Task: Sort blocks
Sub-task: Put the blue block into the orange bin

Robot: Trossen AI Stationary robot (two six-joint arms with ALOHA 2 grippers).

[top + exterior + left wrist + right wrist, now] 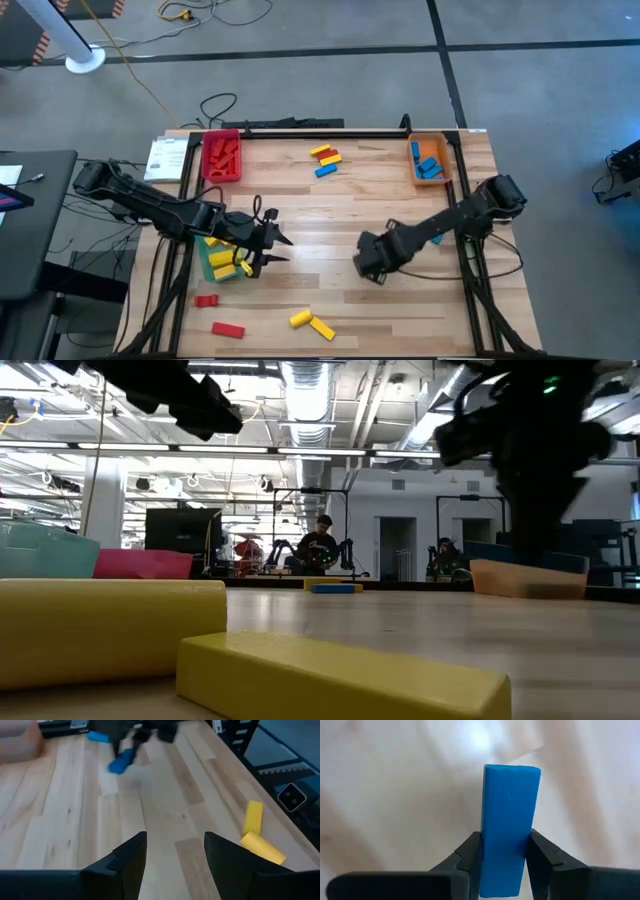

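Pinching a blue block (510, 827) between its two fingers, the right gripper (372, 262) sits over the bare middle of the wooden table (380, 200), with the block standing lengthwise out past the fingertips. Left gripper (268, 248): fingers spread with nothing between them, positioned beside the green tray (215, 262) that holds yellow blocks (222, 262). Other blocks: red ones in the red tray (222, 157), blue ones in the orange tray (431, 160), a mixed group (326, 159) at the table's far side, two yellow blocks (312, 321) and two red blocks (218, 314) loose along the near edge.
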